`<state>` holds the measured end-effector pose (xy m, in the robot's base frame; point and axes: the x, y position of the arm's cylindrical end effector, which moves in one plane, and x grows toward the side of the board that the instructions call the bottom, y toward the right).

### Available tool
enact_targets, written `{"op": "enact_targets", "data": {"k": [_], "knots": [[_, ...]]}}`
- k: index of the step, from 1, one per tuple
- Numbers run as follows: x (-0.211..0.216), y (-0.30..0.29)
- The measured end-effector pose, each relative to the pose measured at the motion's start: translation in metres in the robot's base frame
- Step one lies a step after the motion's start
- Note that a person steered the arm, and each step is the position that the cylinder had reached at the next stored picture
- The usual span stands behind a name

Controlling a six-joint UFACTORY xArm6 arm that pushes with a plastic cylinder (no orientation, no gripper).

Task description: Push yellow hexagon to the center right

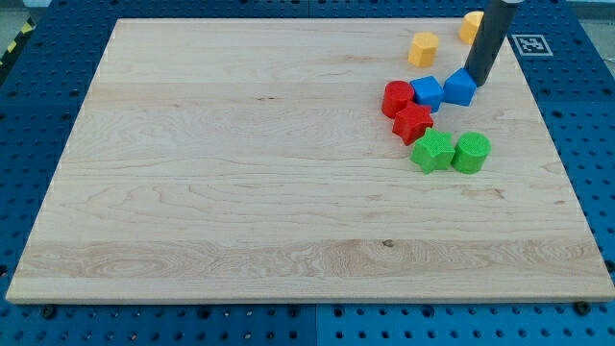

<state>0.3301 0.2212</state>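
A yellow hexagon lies near the view's top right of the wooden board. A second yellow block sits further right at the top edge, partly hidden by the rod. My tip rests at the right side of a blue block, below and to the right of the yellow hexagon. Another blue block lies just left of it.
Two red blocks sit left of and below the blue ones. A green star-like block and a green round block lie below them. A tag marker is off the board's top right corner.
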Motion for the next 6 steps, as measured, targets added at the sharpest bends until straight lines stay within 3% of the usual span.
{"op": "enact_targets", "data": {"k": [2, 3, 6], "knots": [[-0.050, 0.009], [-0.051, 0.016], [-0.081, -0.070]]}}
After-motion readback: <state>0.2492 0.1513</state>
